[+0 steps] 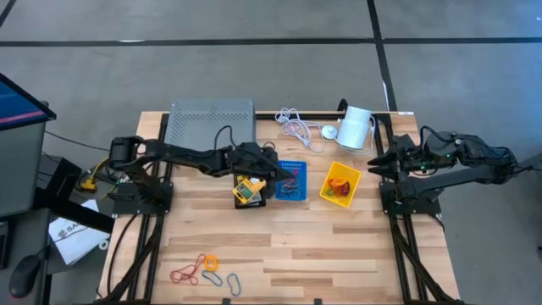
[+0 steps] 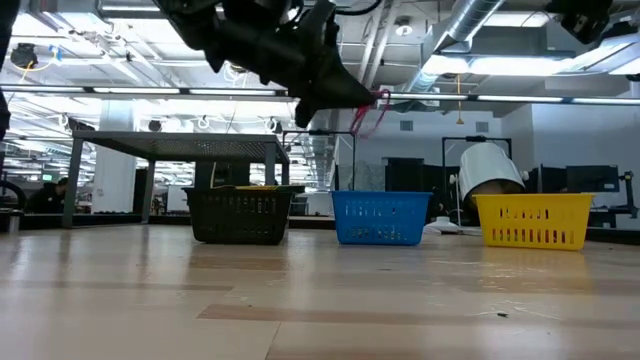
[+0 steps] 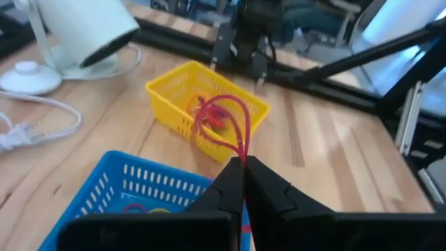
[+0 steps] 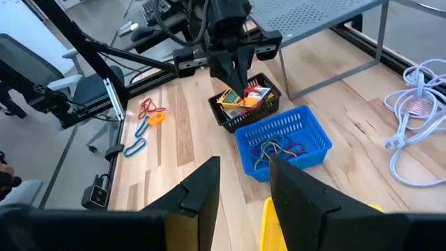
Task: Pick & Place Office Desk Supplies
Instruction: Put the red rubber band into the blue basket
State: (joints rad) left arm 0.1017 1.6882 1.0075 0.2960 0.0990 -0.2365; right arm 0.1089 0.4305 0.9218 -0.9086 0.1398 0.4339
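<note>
My left gripper (image 1: 273,170) hangs above the table between the black bin (image 1: 248,191) and the blue bin (image 1: 291,180), shut on a thin red loop (image 3: 224,120). Yellow card packets lie in the black bin (image 4: 245,101). The blue bin (image 4: 282,143) holds several coloured loops, and so does the yellow bin (image 1: 340,184). More loops (image 1: 203,269), red, orange and others, lie near the table's near edge. My right gripper (image 4: 244,174) is open and waits by the table's right side (image 1: 378,161), touching nothing. My left gripper pinches the red loop between its two fingertips (image 3: 237,171) at one end of the loop (image 3: 243,148). The fingers slant down toward the table's right. The loop is lifted clear and sticks out past the fingertips (image 2: 368,112), above the blue bin (image 2: 380,217).
A grey perforated metal stand (image 1: 212,121) is at the far edge, behind the black bin. A coiled white cable (image 1: 296,127) and a white cylinder device (image 1: 356,127) lie at the far right. Bare wood lies between the bins and the loose loops.
</note>
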